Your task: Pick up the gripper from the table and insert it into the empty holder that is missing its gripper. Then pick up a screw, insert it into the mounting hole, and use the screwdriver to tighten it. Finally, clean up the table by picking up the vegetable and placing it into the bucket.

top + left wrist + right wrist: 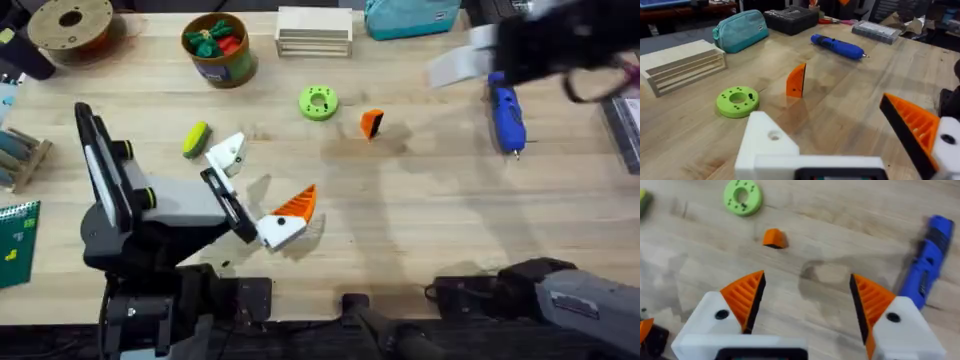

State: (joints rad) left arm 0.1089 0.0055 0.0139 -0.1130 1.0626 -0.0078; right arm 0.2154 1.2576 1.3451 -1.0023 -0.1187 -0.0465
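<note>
The small orange gripper [372, 123] stands loose on the table beside the green disc; it also shows as the gripper [796, 81] and the gripper [774, 238]. My left gripper [262, 187] is open, with one bare white holder [232, 152] [767, 145] and one mount carrying an orange wedge [298, 206]. Open and empty, my right gripper [807, 300] hovers above the table between the loose gripper and the blue screwdriver [507, 115] [930, 262]. The yellow-green vegetable [195, 140] lies just left of the holder. The bucket [218, 48] stands at the back with red and green toys inside.
A flat green ring disc [319, 103] lies left of the loose wedge. A wooden block [314, 30], a teal pouch [410, 15] and a filament spool [70, 25] line the far edge. The right arm [560, 45] hangs large and blurred at the upper right.
</note>
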